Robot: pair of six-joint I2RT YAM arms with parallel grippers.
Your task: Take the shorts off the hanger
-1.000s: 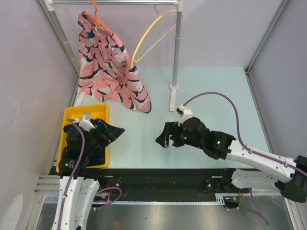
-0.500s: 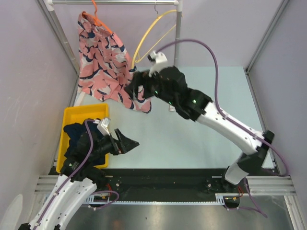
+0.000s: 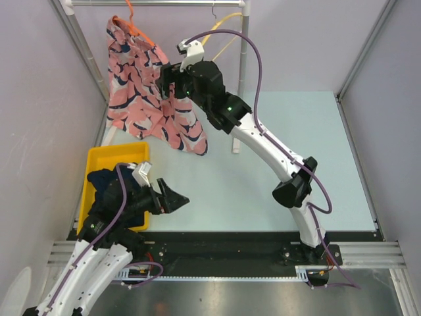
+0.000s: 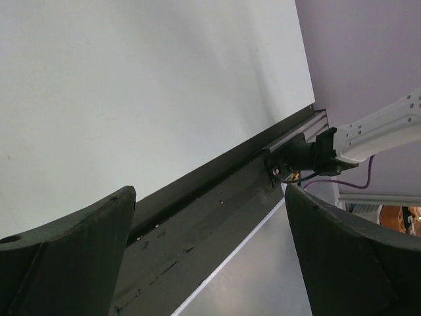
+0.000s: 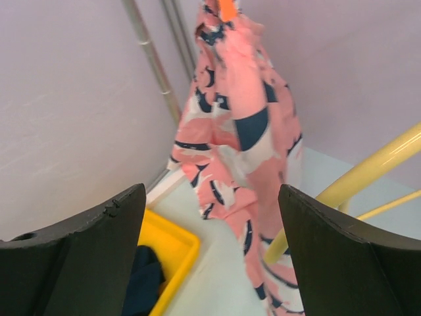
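Right claw (image 3: 164, 82) risen to pink shorts (image 3: 138, 99) — agape | yellow hanger (image 5: 368, 172) just beside

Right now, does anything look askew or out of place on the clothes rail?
The salmon-pink printed cloth shorts hang lopsided, bunched at the top of an orange hanger. Beside them, a yellow plastic hanger dangles empty and tilted.
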